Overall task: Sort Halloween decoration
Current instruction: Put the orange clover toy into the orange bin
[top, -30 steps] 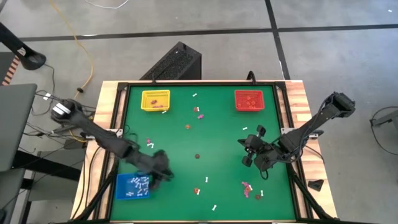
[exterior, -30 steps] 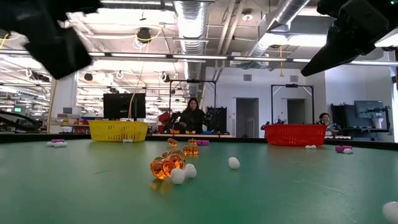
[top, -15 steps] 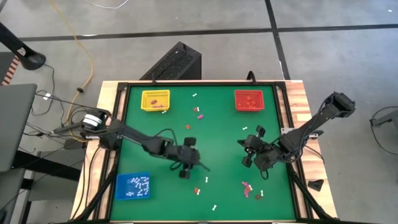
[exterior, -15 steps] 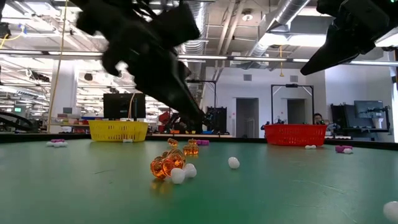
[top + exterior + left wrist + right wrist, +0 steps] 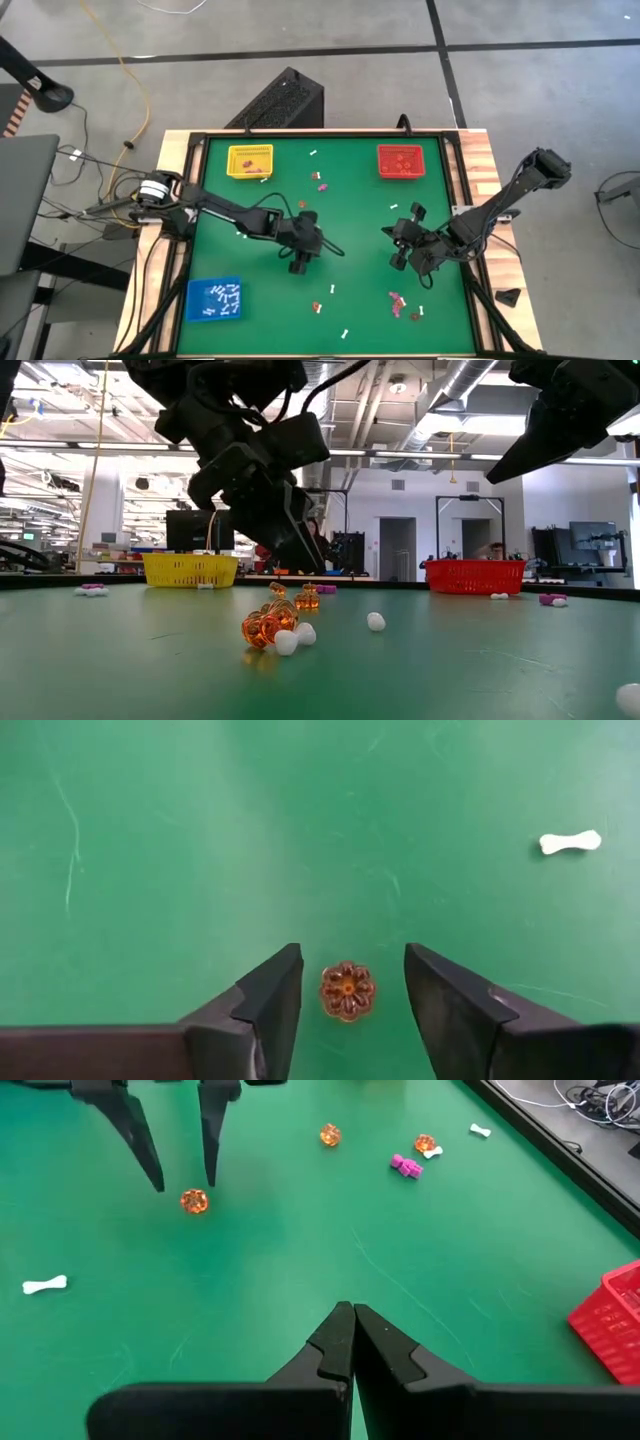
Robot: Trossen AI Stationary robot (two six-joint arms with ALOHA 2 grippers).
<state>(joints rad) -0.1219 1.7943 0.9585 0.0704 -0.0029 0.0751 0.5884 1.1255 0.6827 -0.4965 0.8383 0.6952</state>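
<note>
The Halloween decoration is many tiny trinkets scattered on the green table: white bones [image 5: 332, 289], purple-pink pieces [image 5: 322, 185] and orange-red ones [image 5: 303, 203]. My left gripper [image 5: 350, 955] is open near the table's middle. Its fingers stand either side of one orange flower-shaped trinket [image 5: 346, 990] that lies flat on the table, without touching it. The right wrist view shows those fingertips [image 5: 160, 1180] just above that trinket [image 5: 194, 1201]. My right gripper [image 5: 352, 1320] is shut and holds nothing, hovering right of the middle [image 5: 396, 246].
A yellow tray [image 5: 250, 160] sits far left, a red tray [image 5: 402, 160] far right, and a blue tray [image 5: 213, 299] with white bones near left. More trinkets lie near the near edge [image 5: 397, 298]. In the low view an orange cluster [image 5: 268, 625] lies close to the camera.
My left arm has swung from over the blue tray at the near left toward the table's right and far side, to the middle, and now stands low over the orange trinket. The right arm has kept still.
</note>
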